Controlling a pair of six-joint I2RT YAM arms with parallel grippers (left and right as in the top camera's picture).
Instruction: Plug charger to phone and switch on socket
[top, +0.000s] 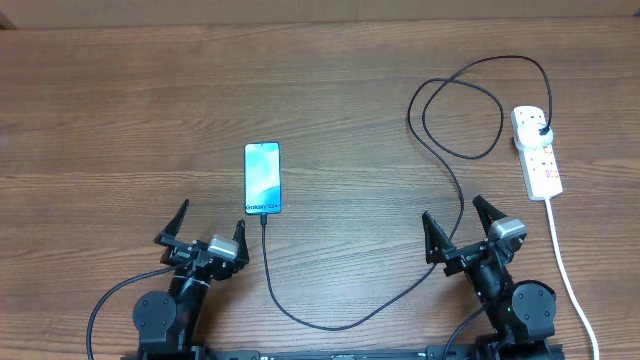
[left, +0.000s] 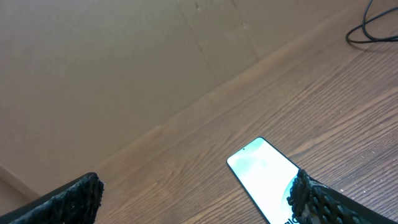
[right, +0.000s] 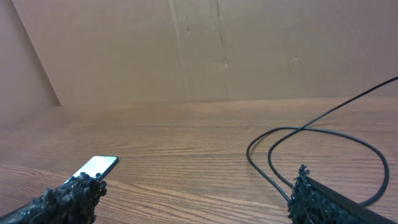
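Note:
The phone lies flat near the table's middle, its light-blue screen up; it also shows in the left wrist view and the right wrist view. The black charger cable meets the phone's near end, loops across the table and ends in a black plug seated in the white socket strip at the far right. My left gripper is open and empty, just near-left of the phone. My right gripper is open and empty, beside the cable, near-left of the socket.
The socket's thick white cord runs along the right side toward the near edge, close to my right arm. The cable's loops lie ahead of my right gripper. A brown wall stands behind the table.

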